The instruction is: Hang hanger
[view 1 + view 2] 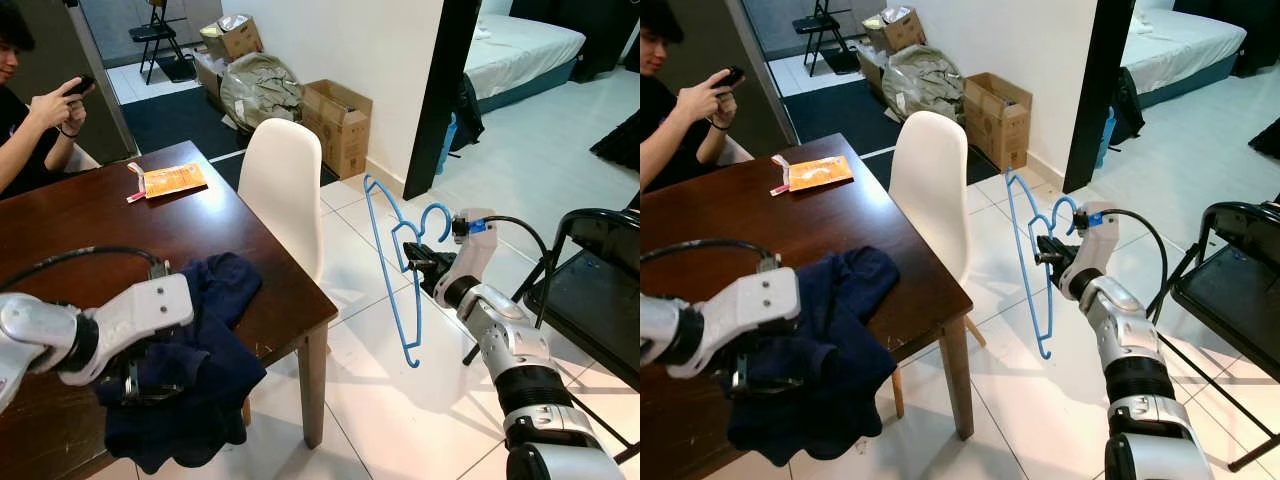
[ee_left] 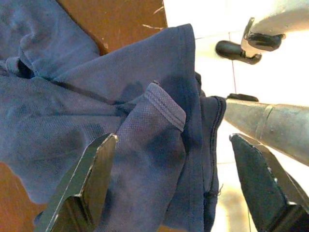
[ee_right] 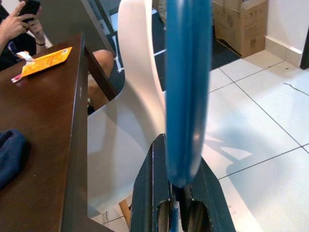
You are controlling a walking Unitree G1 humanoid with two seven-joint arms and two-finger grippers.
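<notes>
Hanger point(image 1: 395, 262): blue, thin plastic, held up in the air over the white tiled floor point(image 1: 400, 400), to the right of the white chair point(image 1: 283, 190) and well apart from the worktop point(image 1: 120, 230). It hangs roughly upright, hook end near the right tool.

Left to right:
- Person point(image 1: 30, 100) seated at the far left corner of the worktop, both hands on a dark phone point(image 1: 82, 85).
- Orange packet point(image 1: 172, 180) flat on the dark brown worktop in front of the person. Print on it too small to read.
- Left tool point(image 2: 178, 179) low over the near edge of the worktop, above a crumpled navy garment point(image 1: 200, 370) that drapes over that edge. Left wrist view: the two black fingers point(image 2: 87, 179) stand wide apart, nothing between them but the cloth below; one finger is over the garment, the other past the worktop edge above the floor. No grip.
- White chair pushed in at the right side of the worktop.
- Cardboard boxes point(image 1: 337, 125) against the white wall behind the chair. No legible label.
- Right tool point(image 3: 176, 193) extended forward at mid height. Right wrist view: fingers closed tight on the blue hanger bar, which rises straight out from between them.
- Black folding chair point(image 1: 590, 290) at far right, near the right arm.
- Bed point(image 1: 520, 50) through the doorway, background right.
</notes>
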